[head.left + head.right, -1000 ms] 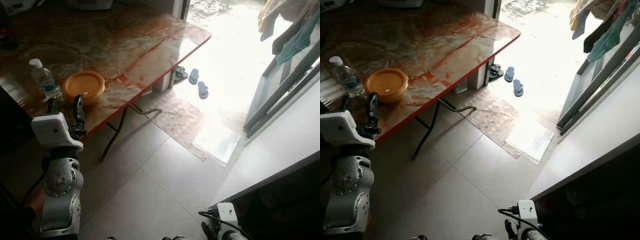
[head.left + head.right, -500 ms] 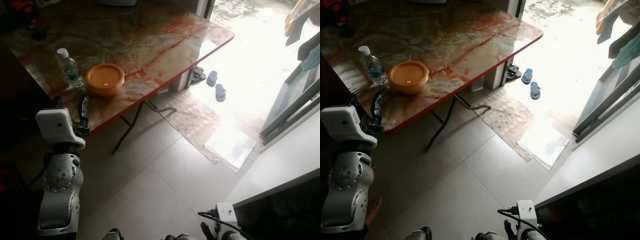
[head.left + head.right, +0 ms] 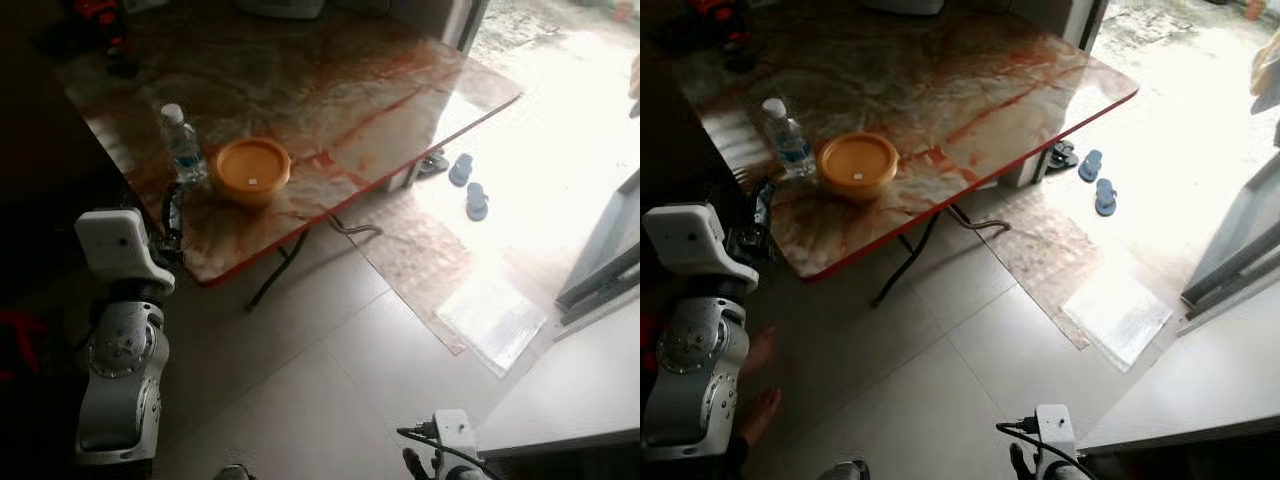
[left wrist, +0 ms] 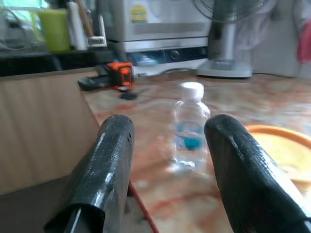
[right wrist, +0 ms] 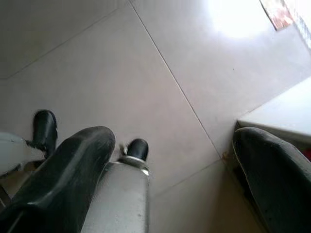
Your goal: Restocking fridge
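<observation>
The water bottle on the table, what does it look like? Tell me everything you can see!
The water bottle is small and made of clear plastic, with a white cap on top and a blue label around its middle. It stands upright near the corner of the marbled table, just beside the round orange container. From the head views I cannot tell if they touch. Nothing holds it. The left tool is open and points at it from short of the table edge, with the bottle showing between the two black fingers.
</observation>
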